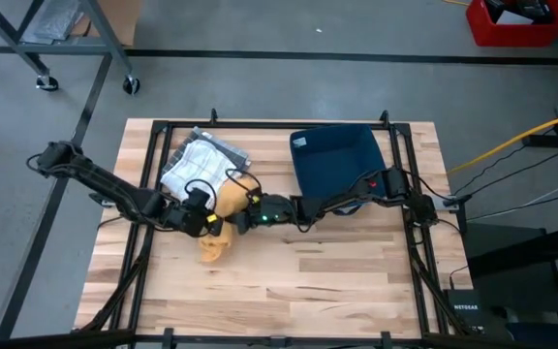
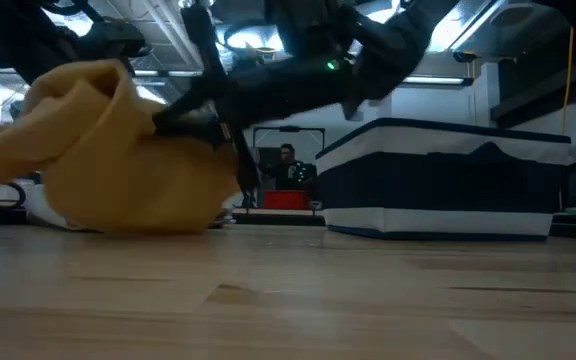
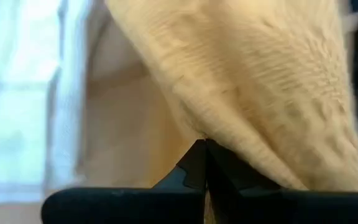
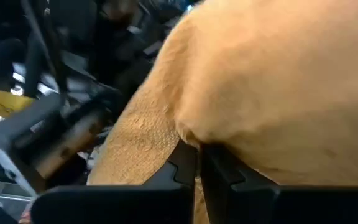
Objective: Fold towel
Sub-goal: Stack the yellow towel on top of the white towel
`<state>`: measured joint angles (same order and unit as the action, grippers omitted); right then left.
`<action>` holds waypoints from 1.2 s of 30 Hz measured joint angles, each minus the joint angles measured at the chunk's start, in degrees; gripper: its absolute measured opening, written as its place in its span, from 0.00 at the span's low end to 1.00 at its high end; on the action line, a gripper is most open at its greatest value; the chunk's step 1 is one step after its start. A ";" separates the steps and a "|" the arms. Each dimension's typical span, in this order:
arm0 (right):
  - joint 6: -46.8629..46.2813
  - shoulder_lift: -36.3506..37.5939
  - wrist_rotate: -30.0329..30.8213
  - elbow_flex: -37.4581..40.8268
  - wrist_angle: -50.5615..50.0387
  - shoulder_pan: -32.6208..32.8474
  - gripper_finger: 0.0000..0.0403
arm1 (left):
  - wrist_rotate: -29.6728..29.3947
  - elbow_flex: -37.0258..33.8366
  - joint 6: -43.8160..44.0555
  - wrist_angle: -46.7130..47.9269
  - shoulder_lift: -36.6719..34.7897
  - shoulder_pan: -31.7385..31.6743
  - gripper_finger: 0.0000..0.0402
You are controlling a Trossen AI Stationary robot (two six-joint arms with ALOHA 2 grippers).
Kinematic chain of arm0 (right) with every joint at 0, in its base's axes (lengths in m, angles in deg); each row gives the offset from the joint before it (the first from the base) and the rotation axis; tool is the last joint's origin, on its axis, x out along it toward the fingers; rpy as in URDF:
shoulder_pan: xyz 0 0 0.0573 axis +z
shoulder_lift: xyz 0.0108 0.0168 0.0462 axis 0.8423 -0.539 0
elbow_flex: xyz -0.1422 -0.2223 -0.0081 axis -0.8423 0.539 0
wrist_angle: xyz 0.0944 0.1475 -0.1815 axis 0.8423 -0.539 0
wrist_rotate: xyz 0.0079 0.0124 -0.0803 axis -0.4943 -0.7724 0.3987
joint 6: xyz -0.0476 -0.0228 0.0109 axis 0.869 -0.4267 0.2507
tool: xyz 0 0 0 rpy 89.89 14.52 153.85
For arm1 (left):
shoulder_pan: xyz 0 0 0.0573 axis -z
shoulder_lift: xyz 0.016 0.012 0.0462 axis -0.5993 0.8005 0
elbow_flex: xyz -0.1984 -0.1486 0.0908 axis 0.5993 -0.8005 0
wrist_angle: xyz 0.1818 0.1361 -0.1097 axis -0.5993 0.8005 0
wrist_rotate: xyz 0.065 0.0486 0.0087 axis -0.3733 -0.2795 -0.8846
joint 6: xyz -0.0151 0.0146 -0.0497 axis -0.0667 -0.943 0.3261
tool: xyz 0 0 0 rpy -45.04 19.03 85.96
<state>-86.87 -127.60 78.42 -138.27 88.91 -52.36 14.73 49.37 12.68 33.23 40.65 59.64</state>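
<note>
The yellow towel (image 1: 223, 221) is bunched up near the middle of the table between my two grippers. Its upper part is raised, and its lower part (image 2: 138, 222) rests on the wood. My left gripper (image 1: 204, 221) comes at it from the table's left and is shut on it. My right gripper (image 1: 248, 215) comes from the right and is also shut on it. In the low view the right arm reaches into the towel's side (image 2: 183, 120). Each wrist view is filled with the ribbed yellow cloth (image 3: 260, 81) (image 4: 278, 81). My left gripper pinches a fold of the towel (image 3: 213, 134) between its two shut fingers, slanting down from the table's left side. The cloth rises away from the fingertips in a bunch; how many layers I cannot tell. My right gripper pinches a bunched edge of the towel (image 4: 188, 138) between its two shut fingers, reaching nearly level from the table's right side. The cloth bulges over the fingers, and the towel's lower part lies on the table.
Folded white and grey cloths lie at the far left of the table, just behind the towel. A dark blue bin (image 1: 342, 160) stands at the far right. The near half of the wooden table (image 1: 289, 281) is bare.
</note>
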 joint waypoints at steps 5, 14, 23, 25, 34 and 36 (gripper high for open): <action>6.34 0.00 -0.05 -6.46 -6.90 -2.05 0.03 | -1.68 0.00 -2.11 2.29 -3.27 -3.10 0.00; 11.42 0.17 -1.38 -12.70 -17.23 -3.91 0.04 | -1.02 0.00 -5.03 4.56 -7.61 -6.02 0.00; 11.68 0.17 0.08 -12.68 -16.48 -5.44 0.04 | -1.47 0.00 -6.62 4.71 -8.29 -9.27 0.00; 11.72 0.17 0.71 -12.68 -16.34 -5.86 0.04 | -1.40 0.00 -7.18 4.71 -8.31 -10.88 0.00; 11.76 0.00 4.27 -12.66 -15.23 -8.54 0.04 | 0.56 0.04 -8.38 4.67 -8.29 -18.57 0.00; 11.76 0.00 5.11 -12.66 -15.21 -8.92 0.04 | 2.36 0.04 -8.40 4.67 -8.21 -19.95 0.00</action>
<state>-75.11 -127.60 83.54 -150.93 73.70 -61.27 17.09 49.42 4.28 37.90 32.44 39.68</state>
